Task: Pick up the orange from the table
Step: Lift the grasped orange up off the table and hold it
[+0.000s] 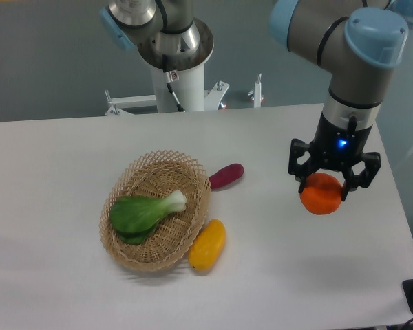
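Left of centre on the white table (48, 179): a wicker basket (156, 210) holding a green bok choy (143, 213). Touching its lower right rim, a yellow mango-like fruit (208, 244); just above, near the rim, a purple sweet potato (226, 175). At right of the frame: the gripper (323, 184), jaws closed around the orange (321, 195). It is lifted off the tabletop.

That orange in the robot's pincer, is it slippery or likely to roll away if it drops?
The orange looks round and smooth, so it would probably roll on the flat table if dropped. The pincer grips only its upper part, so it might slip. It keeps its shape, so it seems firm.
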